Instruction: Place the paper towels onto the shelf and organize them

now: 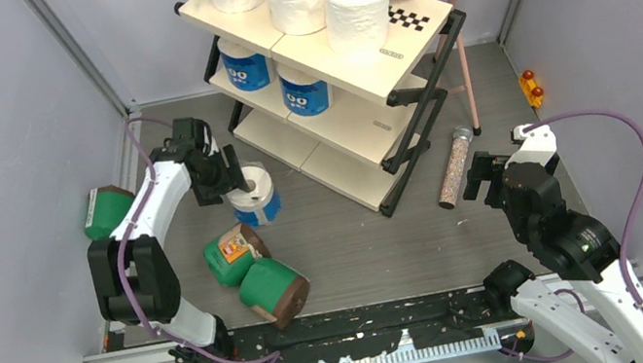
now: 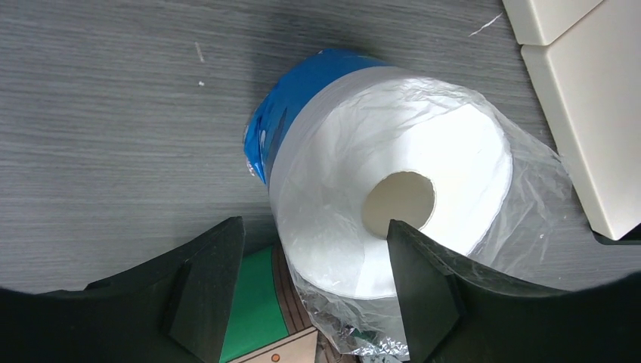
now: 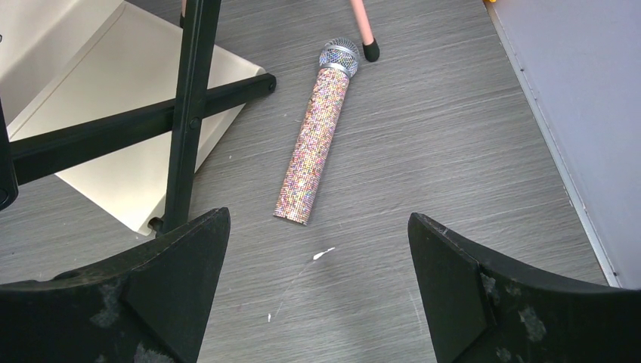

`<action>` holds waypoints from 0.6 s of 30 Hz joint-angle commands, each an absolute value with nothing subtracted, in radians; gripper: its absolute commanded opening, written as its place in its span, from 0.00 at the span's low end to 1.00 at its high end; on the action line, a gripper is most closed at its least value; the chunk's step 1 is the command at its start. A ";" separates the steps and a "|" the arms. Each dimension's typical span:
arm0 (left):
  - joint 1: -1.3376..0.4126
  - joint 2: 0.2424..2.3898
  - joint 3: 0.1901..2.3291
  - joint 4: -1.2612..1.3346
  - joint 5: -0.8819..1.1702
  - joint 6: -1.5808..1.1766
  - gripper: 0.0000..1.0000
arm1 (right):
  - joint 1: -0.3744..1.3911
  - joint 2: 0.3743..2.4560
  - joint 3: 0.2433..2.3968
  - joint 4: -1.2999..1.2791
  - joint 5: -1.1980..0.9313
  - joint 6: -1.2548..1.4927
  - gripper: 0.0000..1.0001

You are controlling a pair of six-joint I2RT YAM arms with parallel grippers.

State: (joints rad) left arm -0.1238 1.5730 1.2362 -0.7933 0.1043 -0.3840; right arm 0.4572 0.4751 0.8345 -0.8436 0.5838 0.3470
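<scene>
One blue-wrapped roll (image 1: 254, 196), standing on end, core pointing up

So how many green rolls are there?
3. One green roll lies by the left wall. A second green roll and a third green roll lie side by side on the floor. None is on the shelf.

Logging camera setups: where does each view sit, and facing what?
Top external: above, behind the bases, down onto the shelf; left arm, right arm show.
Left wrist: down onto the blue-wrapped roll; open jaws show.
Right wrist: down onto the glittery microphone; open jaws show.
Shared: top external also shows roll and microphone.
</scene>
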 commanded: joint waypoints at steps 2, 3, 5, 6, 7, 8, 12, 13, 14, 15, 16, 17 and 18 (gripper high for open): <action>-0.127 1.597 1.261 -0.740 0.102 -0.398 0.71 | 0.462 0.475 0.844 -0.825 0.613 0.364 0.95; -0.127 1.596 1.263 -0.742 0.101 -0.400 0.71 | 0.462 0.474 0.844 -0.825 0.613 0.364 0.95; -0.128 1.589 1.270 -0.749 0.102 -0.403 0.72 | 0.462 0.475 0.844 -0.825 0.613 0.364 0.95; -0.127 1.584 1.273 -0.752 0.101 -0.405 0.72 | 0.462 0.475 0.844 -0.826 0.614 0.364 0.95; -0.128 1.576 1.273 -0.753 0.101 -0.407 0.72 | 0.462 0.475 0.845 -0.826 0.616 0.365 0.95; -0.127 1.568 1.272 -0.752 0.100 -0.409 0.72 | 0.462 0.475 0.845 -0.826 0.617 0.366 0.95; -0.126 1.550 1.276 -0.745 0.079 -0.413 0.72 | 0.462 0.476 0.845 -0.827 0.621 0.366 0.95; -0.126 1.555 1.279 -0.743 0.073 -0.413 0.71 | 0.462 0.477 0.845 -0.828 0.622 0.366 0.95; -0.127 1.563 1.285 -0.743 0.072 -0.411 0.70 | 0.462 0.477 0.845 -0.828 0.623 0.367 0.95; -0.126 1.578 1.295 -0.750 0.075 -0.407 0.69 | 0.463 0.478 0.846 -0.828 0.623 0.366 0.95; -0.126 1.594 1.304 -0.755 0.077 -0.404 0.69 | 0.462 0.478 0.846 -0.828 0.623 0.366 0.95; -0.126 1.608 1.311 -0.760 0.079 -0.402 0.67 | 0.462 0.477 0.846 -0.828 0.623 0.366 0.95; -0.127 1.619 1.314 -0.761 0.079 -0.401 0.66 | 0.462 0.476 0.845 -0.828 0.624 0.366 0.95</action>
State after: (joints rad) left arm -0.1242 1.5944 1.2530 -0.7773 0.0883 -0.4084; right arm 0.4572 0.4755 0.8345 -0.8463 0.5961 0.3508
